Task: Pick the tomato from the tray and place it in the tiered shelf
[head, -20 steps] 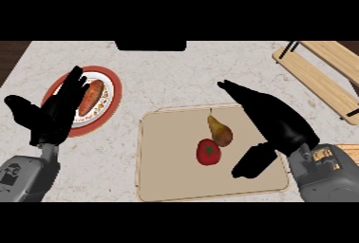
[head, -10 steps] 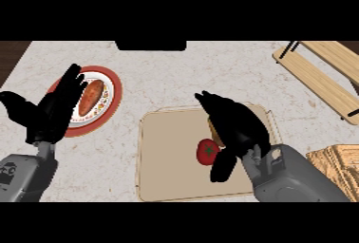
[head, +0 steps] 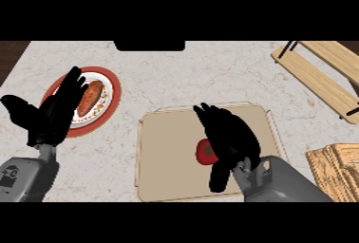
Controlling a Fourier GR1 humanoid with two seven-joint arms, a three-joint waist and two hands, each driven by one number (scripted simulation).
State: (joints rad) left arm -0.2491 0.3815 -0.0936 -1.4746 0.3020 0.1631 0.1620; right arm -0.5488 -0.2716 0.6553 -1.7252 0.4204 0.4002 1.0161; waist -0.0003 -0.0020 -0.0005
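At the left of the frame, the left hand (head: 49, 116) rests with straight fingers, holding nothing. It covers part of a red plate (head: 112, 92) with a sweet potato on it. In the middle sits the tan tray (head: 165, 161) on the table (head: 182, 76). The red tomato (head: 204, 152) lies in the tray. The right hand (head: 228, 137) is over the tomato, fingers straight and not gripping it. The wooden shelf (head: 319, 71) is at the upper right.

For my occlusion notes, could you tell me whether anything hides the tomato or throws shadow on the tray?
Head view: the right hand covers the right side of the tomato; lighting is flat, with no distinct shadow on the tray.
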